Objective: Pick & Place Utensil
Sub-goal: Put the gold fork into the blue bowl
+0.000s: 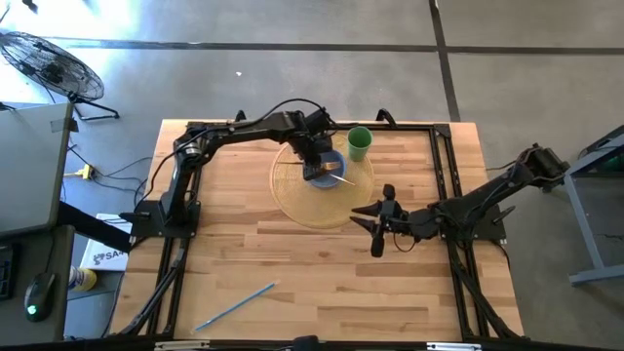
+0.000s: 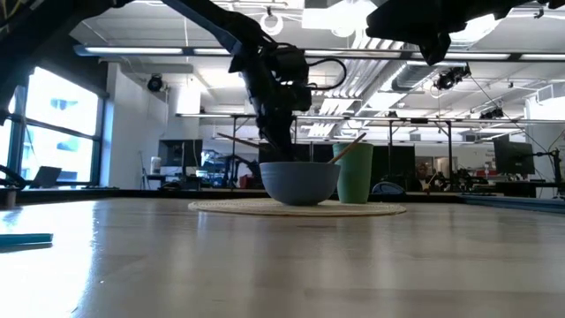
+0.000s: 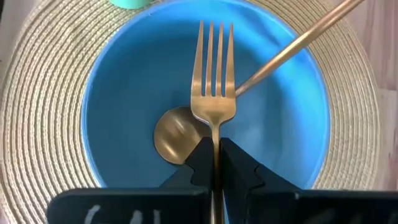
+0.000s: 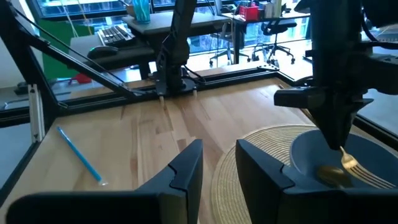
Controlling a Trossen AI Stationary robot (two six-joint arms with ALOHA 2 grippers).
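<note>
Grey concrete floor with a standing fan; beyond, large windows and ceiling lights.

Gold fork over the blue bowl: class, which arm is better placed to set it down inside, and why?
Left. The left gripper is shut on the gold fork directly above the blue bowl. The right gripper waits open off the woven placemat.

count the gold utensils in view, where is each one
2. A gold fork is clamped in the left gripper above the blue bowl. A gold spoon lies in that bowl, handle over the rim. None seem hidden.
</note>
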